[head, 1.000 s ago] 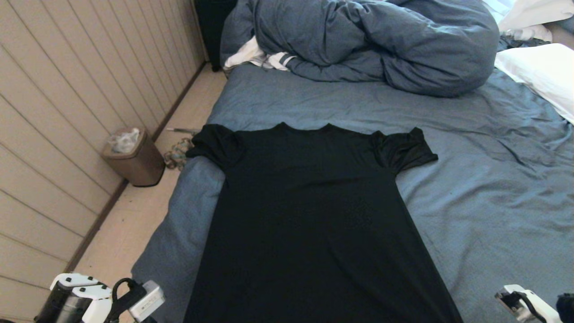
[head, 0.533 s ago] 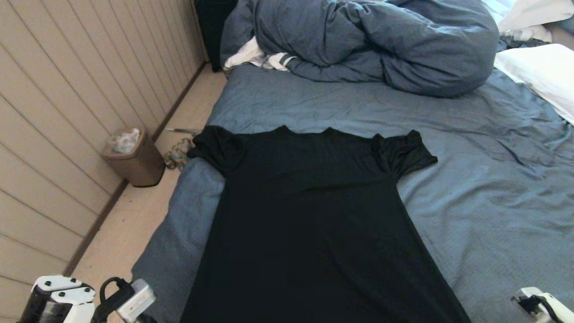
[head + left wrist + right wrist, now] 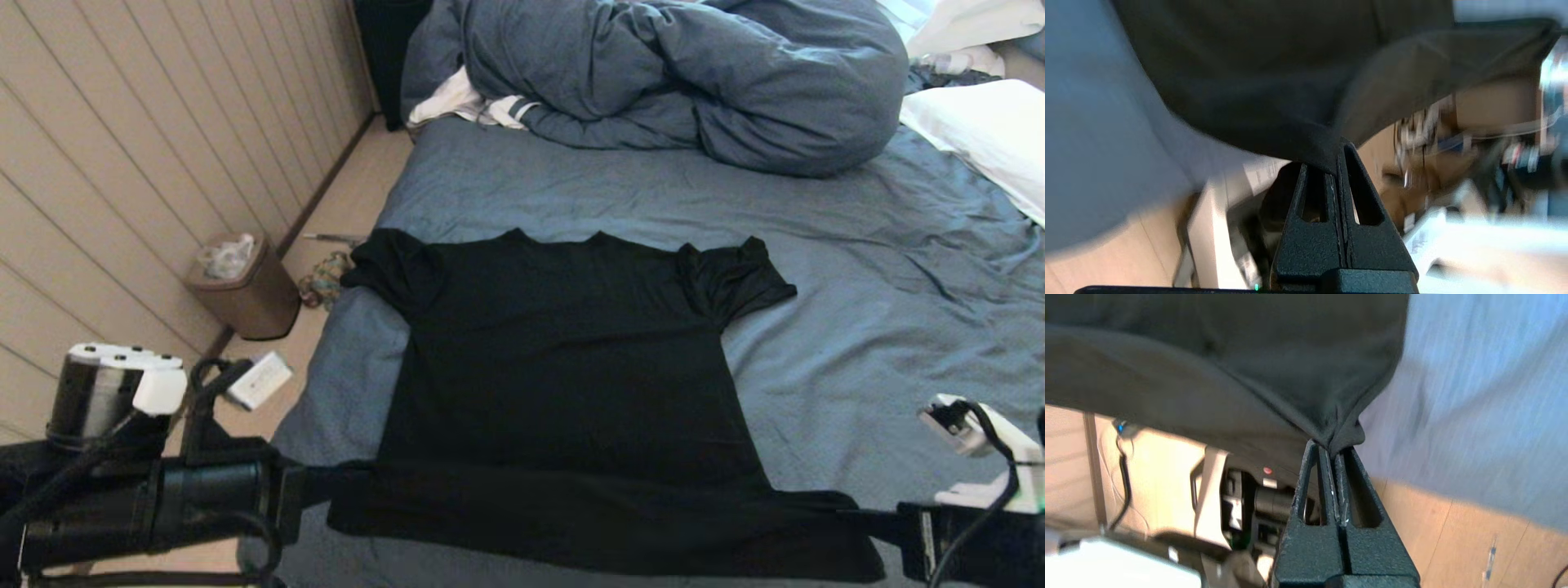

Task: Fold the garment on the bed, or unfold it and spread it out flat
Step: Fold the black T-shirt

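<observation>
The head camera looks forward and down along the bed (image 3: 857,343); each wrist camera sits close behind its pincer, sharing the garment's (image 3: 563,367) near hem.

- Right gripper (image 3: 1334,455) pinched tight on a corner of the black shirt (image 3: 1274,355).
- Shirt hangs lifted above the floor (image 3: 1437,535).
- Blue-grey sheet (image 3: 1486,396) beside it.

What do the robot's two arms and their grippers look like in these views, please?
Both arms are matt black tubes with black cables looped beside white housings. The left arm carries a silver-black cylinder capped in white. The left gripper and right gripper have rough black triangular fingers with slot-shaped cut-outs.
</observation>
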Tool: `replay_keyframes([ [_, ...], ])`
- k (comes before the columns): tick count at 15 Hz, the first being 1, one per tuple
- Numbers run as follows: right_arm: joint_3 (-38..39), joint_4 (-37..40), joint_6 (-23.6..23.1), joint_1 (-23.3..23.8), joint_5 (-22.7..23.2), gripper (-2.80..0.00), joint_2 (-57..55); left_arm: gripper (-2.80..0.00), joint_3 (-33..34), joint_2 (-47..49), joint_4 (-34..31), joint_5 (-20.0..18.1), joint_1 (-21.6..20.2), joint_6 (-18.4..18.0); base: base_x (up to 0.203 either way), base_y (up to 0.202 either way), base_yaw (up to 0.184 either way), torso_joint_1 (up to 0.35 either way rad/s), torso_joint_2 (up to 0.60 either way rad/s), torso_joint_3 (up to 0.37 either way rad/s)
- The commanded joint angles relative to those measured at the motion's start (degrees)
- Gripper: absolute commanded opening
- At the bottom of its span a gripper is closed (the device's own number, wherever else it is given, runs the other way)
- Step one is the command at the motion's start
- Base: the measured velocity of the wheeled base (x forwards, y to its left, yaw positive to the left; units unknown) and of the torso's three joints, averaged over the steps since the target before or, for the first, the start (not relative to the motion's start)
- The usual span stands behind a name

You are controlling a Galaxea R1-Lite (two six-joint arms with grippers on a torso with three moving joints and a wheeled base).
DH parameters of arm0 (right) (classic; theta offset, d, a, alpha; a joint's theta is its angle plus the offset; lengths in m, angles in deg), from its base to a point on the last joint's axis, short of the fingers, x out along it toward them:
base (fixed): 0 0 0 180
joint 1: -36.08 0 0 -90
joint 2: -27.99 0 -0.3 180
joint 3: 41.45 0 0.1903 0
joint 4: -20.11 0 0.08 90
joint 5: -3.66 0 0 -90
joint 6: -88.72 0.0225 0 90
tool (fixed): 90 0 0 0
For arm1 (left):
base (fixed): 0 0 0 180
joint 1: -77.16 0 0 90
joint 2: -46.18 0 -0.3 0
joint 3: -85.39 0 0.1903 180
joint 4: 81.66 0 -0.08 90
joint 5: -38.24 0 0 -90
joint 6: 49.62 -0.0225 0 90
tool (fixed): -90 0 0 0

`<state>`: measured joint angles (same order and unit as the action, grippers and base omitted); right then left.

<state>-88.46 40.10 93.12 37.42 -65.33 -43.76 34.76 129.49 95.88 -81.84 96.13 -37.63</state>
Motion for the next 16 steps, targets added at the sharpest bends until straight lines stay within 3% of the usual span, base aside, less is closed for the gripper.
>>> replay_keyframes([
  [1, -3.9, -0.1, 0.3, 0.7, 0.2, -2.8, -6.7, -2.8, -6.1, 2.3, -1.7, -0.3, -2.1, 0.1, 0.0, 0.0, 0.0, 0.0, 0.0, 0.0],
  [5, -11.2, -1.1, 0.7, 2.7, 0.2, -2.8, -16.8, -2.8, -12.7, 8.6, -2.2, -0.4, -6.0, 1.1, 0.0, 0.0, 0.0, 0.0, 0.0, 0.0],
  [7, -13.5, -3.4, 0.7, 3.0, 0.1, -2.8, -21.0, -2.8, -14.4, 11.4, -2.0, -2.3, -7.3, 1.3, 0.0, 0.0, 0.0, 0.0, 0.0, 0.0],
  [16, -25.6, -6.6, 0.9, 2.7, -0.1, -2.8, -32.1, -2.8, -22.9, 23.0, -1.2, -3.7, -9.2, 1.6, 0.0, 0.0, 0.0, 0.0, 0.0, 0.0],
])
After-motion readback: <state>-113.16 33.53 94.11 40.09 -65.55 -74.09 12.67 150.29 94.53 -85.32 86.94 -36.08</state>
